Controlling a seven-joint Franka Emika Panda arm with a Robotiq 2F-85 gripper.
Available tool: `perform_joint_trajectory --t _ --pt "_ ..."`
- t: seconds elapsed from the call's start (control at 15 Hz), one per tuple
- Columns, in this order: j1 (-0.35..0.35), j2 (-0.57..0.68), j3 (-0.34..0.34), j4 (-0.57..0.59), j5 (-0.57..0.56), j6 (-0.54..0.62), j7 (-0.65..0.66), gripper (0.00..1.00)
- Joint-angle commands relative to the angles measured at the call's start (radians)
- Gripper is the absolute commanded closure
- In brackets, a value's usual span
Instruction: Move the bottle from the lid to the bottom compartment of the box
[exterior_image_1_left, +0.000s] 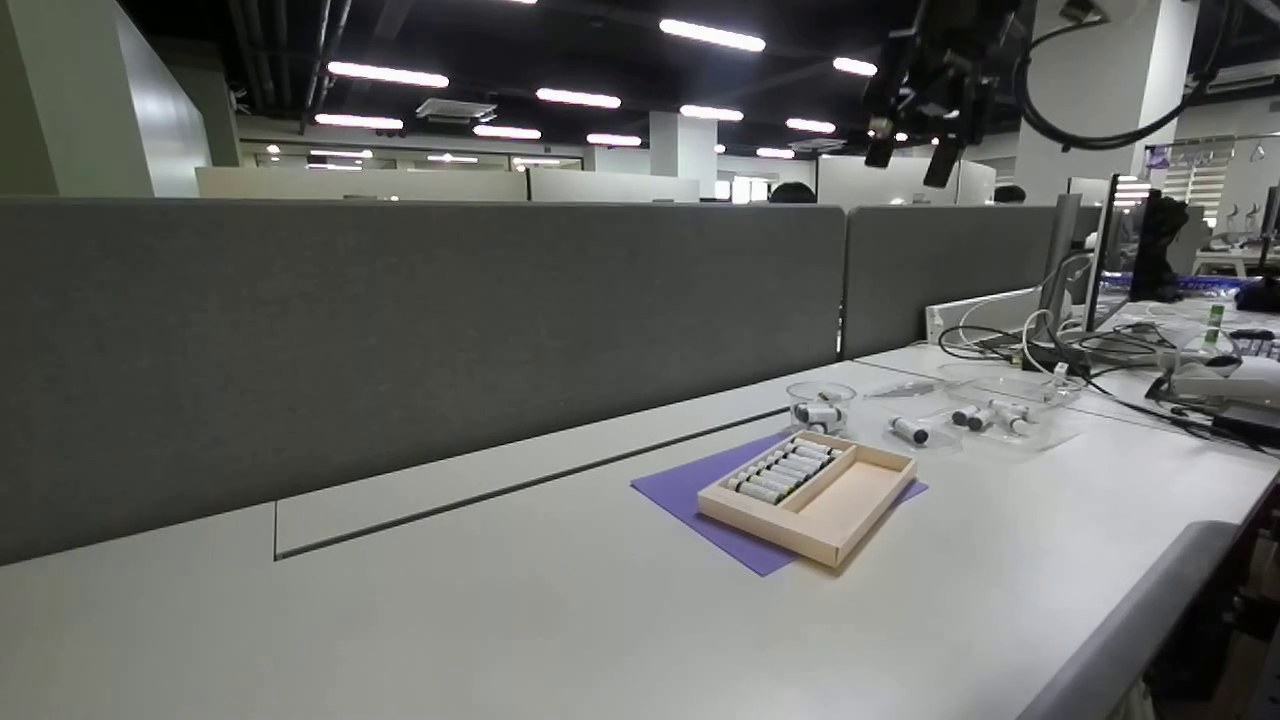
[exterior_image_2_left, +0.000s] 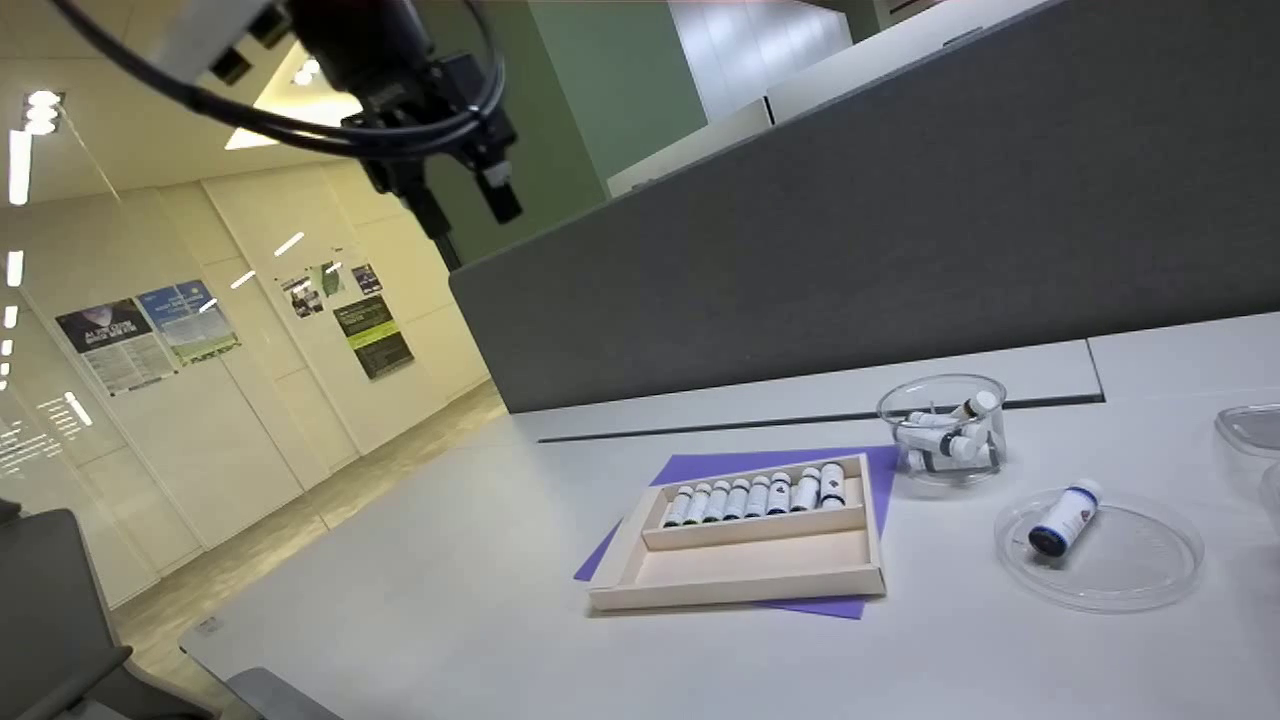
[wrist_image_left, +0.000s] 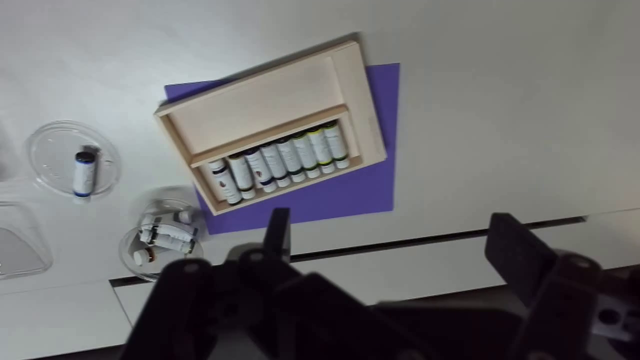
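With wide-spread, empty gripper (wrist_image_left: 392, 231), could roll the bottle (wrist_image_left: 84, 172) off its lid (wrist_image_left: 52, 155) at wrist-view left by closing off-centre.

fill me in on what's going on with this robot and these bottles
Nothing is being held: the robot's gripper is open, high above the desk. A small labelled bottle lies on its side on a clear round lid, so its move is not yet done. The divided wooden box it should go to rests partly on a purple sheet; inside, a row of similar bottles lies along one side, and the compartment beside them holds none.
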Motion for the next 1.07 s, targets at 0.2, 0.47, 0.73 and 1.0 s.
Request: perform_joint_trajectory --t 0.2,0.47,0.73,1.0 --pt "-0.133 0.428 -0.054 0.306 -0.213 0.100 0.053 0.00" --pt "-0.149 0.459 -0.069 0.315 -0.210 0.116 0.040 0.00" --pt "-0.148 0.494 -0.067 0.351 -0.213 0.114 0.055 0.00" --pt "-0.147 0.492 -0.067 0.353 -0.213 0.113 0.058 0.00"
